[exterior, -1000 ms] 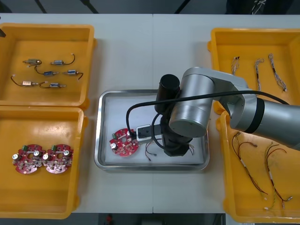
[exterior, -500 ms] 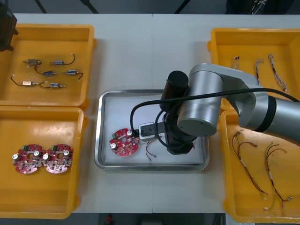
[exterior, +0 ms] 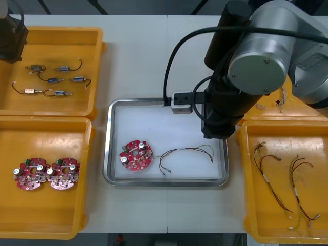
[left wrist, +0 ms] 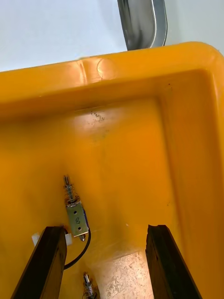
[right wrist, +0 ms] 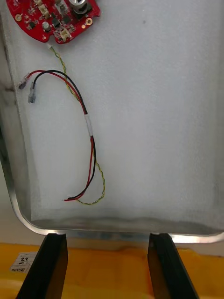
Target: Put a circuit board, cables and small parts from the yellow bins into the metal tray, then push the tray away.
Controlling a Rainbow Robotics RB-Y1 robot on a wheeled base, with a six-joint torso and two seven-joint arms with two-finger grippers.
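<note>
Metal tray (exterior: pixel 107 148): one circuit board (exterior: pixel 136 155) and a red and yellow cable (right wrist: pixel 88 125) are in.
Outstanding: another cable and small metal parts (exterior: pixel 62 68), then the push.
Right hand (right wrist: pixel 107 238): wide, empty, at the tray's edge.
Left hand (left wrist: pixel 106 229): wide, empty, over the parts bin (left wrist: pixel 140 140).

Three circuit boards (exterior: pixel 136 155), four yellow bins (exterior: pixel 56 48)

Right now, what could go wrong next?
1. In the yellow bin, the small metal part sits by one finger of the open left gripper, off centre; closing may knock it aside.
2. Ahead of the open right gripper, the cable lies loose beside the circuit board in the metal tray; later drops could tangle it.
</note>
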